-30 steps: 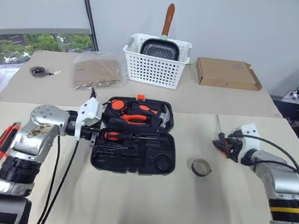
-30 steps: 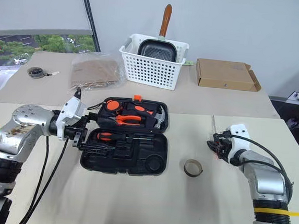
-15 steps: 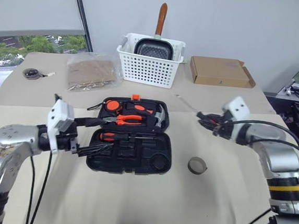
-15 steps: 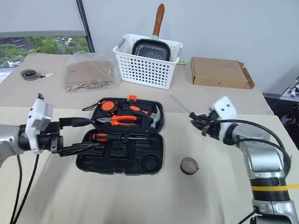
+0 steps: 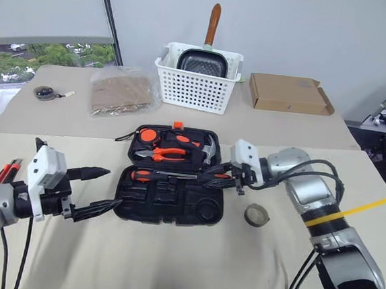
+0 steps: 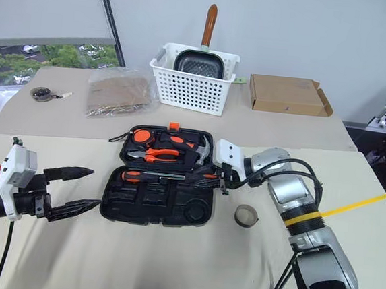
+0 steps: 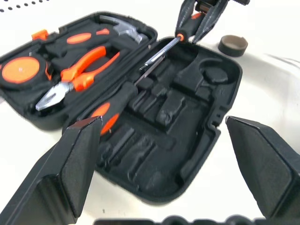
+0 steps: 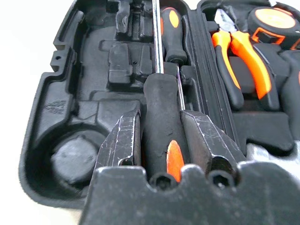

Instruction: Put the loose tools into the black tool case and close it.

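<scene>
While the black tool case (image 5: 174, 177) lies open at the middle of the tabletop (image 5: 169, 264), the right end effector (image 5: 222, 177) is clamped on a screwdriver (image 8: 161, 122) over the case's front half, beside a second screwdriver (image 5: 151, 175) already slotted there. Tape roll (image 5: 257, 216): just right of the case. Utility knife (image 5: 4, 172): far left of the case. Left end effector (image 5: 98, 190): fingers wide apart, empty, left of the case.

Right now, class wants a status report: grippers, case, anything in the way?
Left gripper open, empty, beside the case. Right gripper shut on a screwdriver, over the case's slots. Case open. Tape roll loose; nothing blocking.
</scene>
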